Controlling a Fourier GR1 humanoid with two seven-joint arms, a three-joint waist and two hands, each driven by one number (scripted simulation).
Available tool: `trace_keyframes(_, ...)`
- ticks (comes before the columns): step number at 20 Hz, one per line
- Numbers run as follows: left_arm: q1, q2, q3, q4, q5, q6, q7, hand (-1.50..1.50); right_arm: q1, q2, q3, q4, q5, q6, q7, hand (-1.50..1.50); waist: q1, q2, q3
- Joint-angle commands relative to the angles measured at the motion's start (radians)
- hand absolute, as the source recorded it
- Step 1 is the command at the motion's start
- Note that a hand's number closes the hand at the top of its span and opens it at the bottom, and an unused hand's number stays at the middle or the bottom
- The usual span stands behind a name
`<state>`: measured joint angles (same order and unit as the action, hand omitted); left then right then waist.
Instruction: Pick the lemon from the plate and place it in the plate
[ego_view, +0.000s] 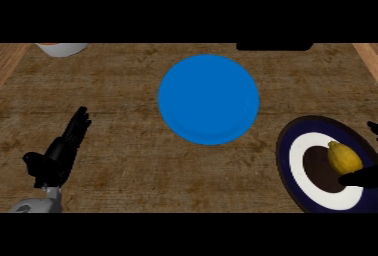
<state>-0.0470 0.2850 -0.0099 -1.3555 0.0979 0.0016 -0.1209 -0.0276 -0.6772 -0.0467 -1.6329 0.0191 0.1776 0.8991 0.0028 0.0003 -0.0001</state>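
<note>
1. The left hand (60, 150) rests near the left edge with its fingers straight; its forearm is cut off at the bottom.
2. A white bowl (62, 48) is cut off at the top left.
3. The blue plate (209, 99) sits in the middle, with bare counter (118, 80) all around.
4. The lemon (344, 157) lies on the dark plate (299, 165), which is cut off at the right.
5. The right hand (359, 178) touches the lemon; most of the hand is out of view, so nobody can tell how its fingers stand.
</note>
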Motion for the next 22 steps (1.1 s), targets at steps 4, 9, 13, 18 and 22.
trace_keyframes(4,-0.060,-0.038,0.011,-0.013,-0.045,0.017,0.066,0.00,-0.041,0.094,0.002,0.092,0.101,0.050,-0.019,-1.50,-0.001,0.000,0.000)
trace_keyframes(9,0.008,-0.022,0.044,-0.032,-0.028,-0.034,0.024,0.00,-0.015,0.102,0.000,0.177,0.181,0.081,-0.092,-1.50,0.000,0.000,0.000)
trace_keyframes(13,0.002,-0.071,0.023,-0.001,-0.085,-0.013,0.002,0.00,-0.065,0.143,-0.034,0.237,0.235,0.083,-0.106,-1.50,-0.001,0.000,0.000)
trace_keyframes(18,0.038,-0.063,0.044,-0.061,-0.058,-0.039,0.000,0.00,-0.080,0.152,-0.042,0.314,0.186,0.170,-0.227,1.50,0.006,-0.001,0.001)
trace_keyframes(22,0.011,-0.037,0.078,-0.031,-0.041,-0.078,0.025,0.00,-0.085,0.226,-0.001,0.281,0.266,0.103,-0.227,1.50,0.002,-0.001,0.000)
